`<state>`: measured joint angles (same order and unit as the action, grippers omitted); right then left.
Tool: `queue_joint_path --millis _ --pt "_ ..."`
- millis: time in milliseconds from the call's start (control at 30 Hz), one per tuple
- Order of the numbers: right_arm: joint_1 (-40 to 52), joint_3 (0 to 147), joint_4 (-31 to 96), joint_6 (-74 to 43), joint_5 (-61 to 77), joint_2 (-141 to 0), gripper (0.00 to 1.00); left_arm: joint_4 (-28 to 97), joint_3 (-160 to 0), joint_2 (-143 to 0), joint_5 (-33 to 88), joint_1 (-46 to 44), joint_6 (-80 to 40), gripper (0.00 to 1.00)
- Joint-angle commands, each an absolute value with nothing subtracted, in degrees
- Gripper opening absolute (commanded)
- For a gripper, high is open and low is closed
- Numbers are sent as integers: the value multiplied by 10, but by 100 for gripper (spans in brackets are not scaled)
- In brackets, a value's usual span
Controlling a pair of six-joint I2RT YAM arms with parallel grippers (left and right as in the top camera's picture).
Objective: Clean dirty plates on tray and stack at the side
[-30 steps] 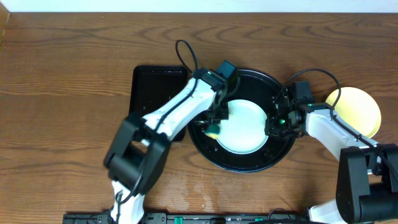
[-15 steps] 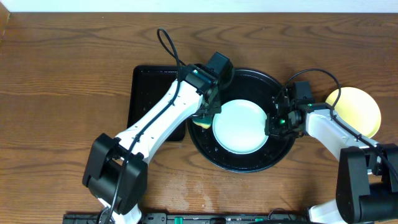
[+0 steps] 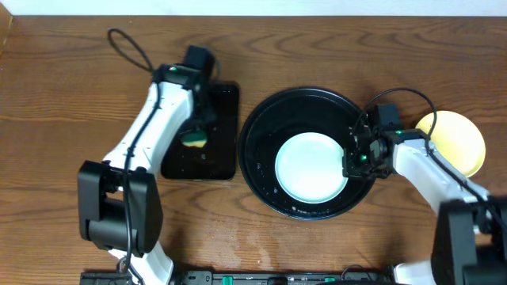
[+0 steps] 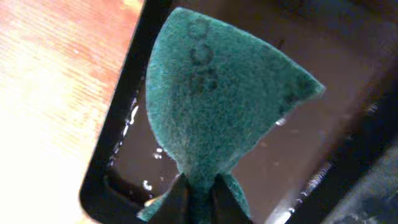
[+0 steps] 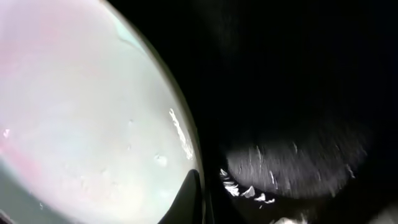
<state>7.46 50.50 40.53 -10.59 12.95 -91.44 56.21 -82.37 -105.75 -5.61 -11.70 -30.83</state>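
Note:
A pale mint-blue plate (image 3: 309,168) (image 5: 81,106) lies inside the round glossy black tray (image 3: 261,119) (image 5: 298,74). My right gripper (image 3: 349,162) (image 5: 202,199) is shut on this plate's right rim, one dark finger lying over its top face. A pale yellow plate (image 3: 455,142) rests on the table right of the tray, partly behind my right arm. My left gripper (image 3: 196,131) (image 4: 199,196) hangs over the rectangular tray, shut on a green-faced sponge (image 3: 194,140) (image 4: 217,106).
The smaller rectangular black tray (image 3: 222,158) (image 4: 127,93) lies left of the round one, wet with droplets. Cables loop above both arms. Bare wooden table (image 3: 63,95) stretches to the left and along the front.
My left arm has swung left with the sponge, off the plate and out of the round tray, to above the rectangular tray. The right gripper has stayed on the plate's rim.

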Motion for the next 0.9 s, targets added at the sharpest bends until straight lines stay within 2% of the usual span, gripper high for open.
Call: queue_joint_path --millis 0,33,367,567,833,867 --pt "89 544 414 -86 67 -832 1 545 -790 -1051 9 -103 -271 22" --pt "95 545 414 -85 58 -814 1 543 -788 -1051 19 -98 -267 29" --pt "192 545 416 -59 -96 -707 1 554 -791 -969 57 -90 -251 65" --pt "290 545 425 -61 -270 -699 1 592 -791 -862 57 -90 -251 73" --pt "418 545 425 -55 -448 -698 1 646 -791 -766 56 -90 -251 77" --pt "431 545 425 -55 -466 -698 1 646 -791 -761 56 -90 -251 86"
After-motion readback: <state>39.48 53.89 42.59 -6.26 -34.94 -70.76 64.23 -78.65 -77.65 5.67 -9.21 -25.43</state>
